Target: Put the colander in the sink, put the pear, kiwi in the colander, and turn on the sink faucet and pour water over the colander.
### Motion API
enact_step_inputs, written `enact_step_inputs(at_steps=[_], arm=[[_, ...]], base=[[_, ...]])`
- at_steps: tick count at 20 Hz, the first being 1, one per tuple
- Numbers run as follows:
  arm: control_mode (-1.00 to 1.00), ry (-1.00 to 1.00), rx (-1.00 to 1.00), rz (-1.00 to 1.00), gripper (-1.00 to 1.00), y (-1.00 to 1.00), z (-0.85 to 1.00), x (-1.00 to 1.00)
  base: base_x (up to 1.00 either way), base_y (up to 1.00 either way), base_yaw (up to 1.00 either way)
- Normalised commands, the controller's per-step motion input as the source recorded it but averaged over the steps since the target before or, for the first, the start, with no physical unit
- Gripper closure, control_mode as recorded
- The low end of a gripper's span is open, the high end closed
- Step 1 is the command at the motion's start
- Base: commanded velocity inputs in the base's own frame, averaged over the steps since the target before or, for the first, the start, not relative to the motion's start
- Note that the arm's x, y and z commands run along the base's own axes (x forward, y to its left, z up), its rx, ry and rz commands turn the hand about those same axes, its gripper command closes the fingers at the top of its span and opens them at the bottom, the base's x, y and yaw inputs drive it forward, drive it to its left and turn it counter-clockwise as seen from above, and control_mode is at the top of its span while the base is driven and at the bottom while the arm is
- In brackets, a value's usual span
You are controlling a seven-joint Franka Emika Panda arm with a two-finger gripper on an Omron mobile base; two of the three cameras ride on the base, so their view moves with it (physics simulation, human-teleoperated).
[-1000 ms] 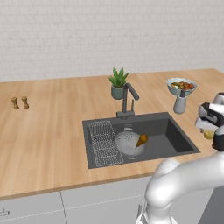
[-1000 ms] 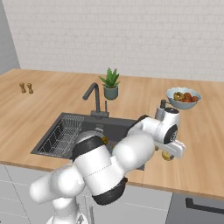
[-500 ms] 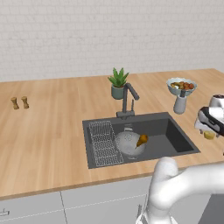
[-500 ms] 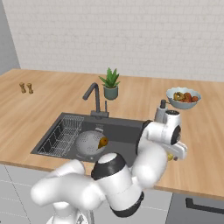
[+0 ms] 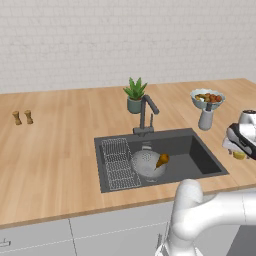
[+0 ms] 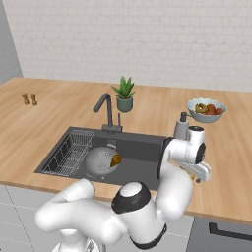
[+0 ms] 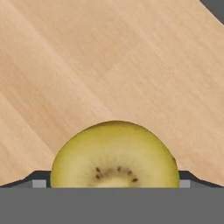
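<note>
Here we stand over the yellowish-olive oval kiwi [image 7: 114, 154], which lies on the pale wooden counter [image 5: 60, 145] to the right of the dark grey rectangular sink [image 5: 200, 155], with our two-finger gripper [image 5: 239, 151] spread wide and nothing in it. In the hand view the fruit sits right at the claw's mouth, its cut face with dark seeds turned toward us. The round grey perforated metal colander [image 5: 146, 165] already rests in the basin beside the wire rack [image 5: 116, 162], and the golden-brown teardrop pear [image 5: 163, 160] lies inside it, so we judge the kiwi pickup to be the step in hand.

The next move, as we read it, calls for easing down around the fruit, closing on it, then carrying it across to the colander; the dark grey slim faucet [image 5: 145, 114] comes after that.

Compared with a second ago, our hand has dropped lower toward the counter in the left base view, while colander and pear lie unchanged.
</note>
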Motion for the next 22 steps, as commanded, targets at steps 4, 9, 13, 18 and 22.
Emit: enact_step_inputs(at_steps=[4, 9, 13, 18, 22], arm=[[-1.0, 0.0, 0.0, -0.06, -1.0, 0.0, -0.1, -0.14], [-1.0, 0.0, -0.01, -0.11, 1.0, 0.31, -0.16, -0.2], [-1.0, 0.0, -0.05, -0.12, 1.0, 0.49, -0.23, -0.01], [-1.0, -0.02, -0.01, -0.05, 1.0, 0.08, -0.26, 0.0], [-1.0, -0.37, 0.0, 0.06, 1.0, 0.01, 0.59, -0.57]], base=[[0.0, 0.0, 0.0], [0.0, 0.0, 0.0], [0.0, 0.0, 0.0], [0.0, 0.0, 0.0], [0.0, 0.0, 0.0]])
